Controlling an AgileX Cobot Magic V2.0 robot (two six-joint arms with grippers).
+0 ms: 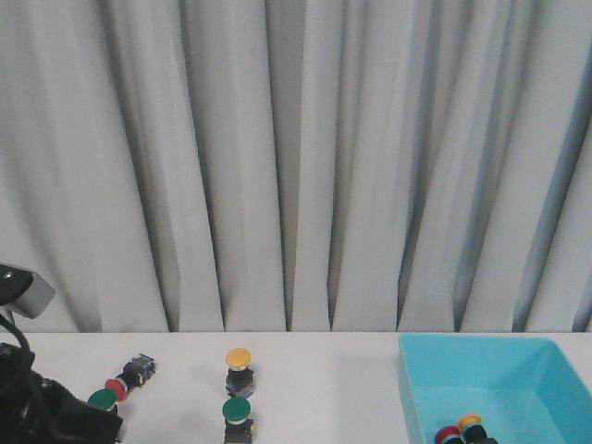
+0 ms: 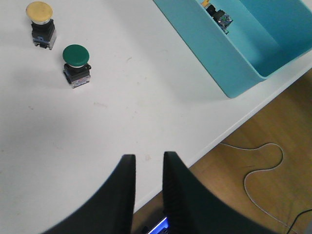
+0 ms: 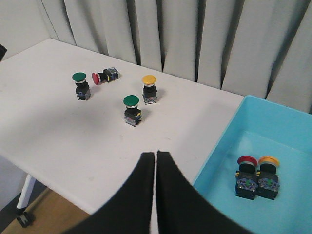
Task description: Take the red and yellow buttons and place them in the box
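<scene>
A yellow button [image 1: 239, 358] stands upright on the white table. A red button [image 1: 117, 384] lies on its side further left. The cyan box [image 1: 499, 370] sits at the right with a red button [image 3: 247, 161] and a yellow button [image 3: 268, 161] lying inside. My left gripper [image 2: 148, 156] hovers over the table's front edge, open by a narrow gap and empty, well away from the yellow button [image 2: 40, 12]. My right gripper [image 3: 156, 153] is shut on nothing, above the table just outside the box's wall [image 3: 214, 156]. The red button [image 3: 97, 78] on the table is far from it.
Two green buttons stand on the table, one [image 1: 102, 399] beside the lying red button and one [image 1: 237, 410] in front of the yellow one. My left arm [image 1: 51, 416] fills the lower left corner. A grey curtain hangs behind. A cable [image 2: 263, 170] lies on the wooden floor.
</scene>
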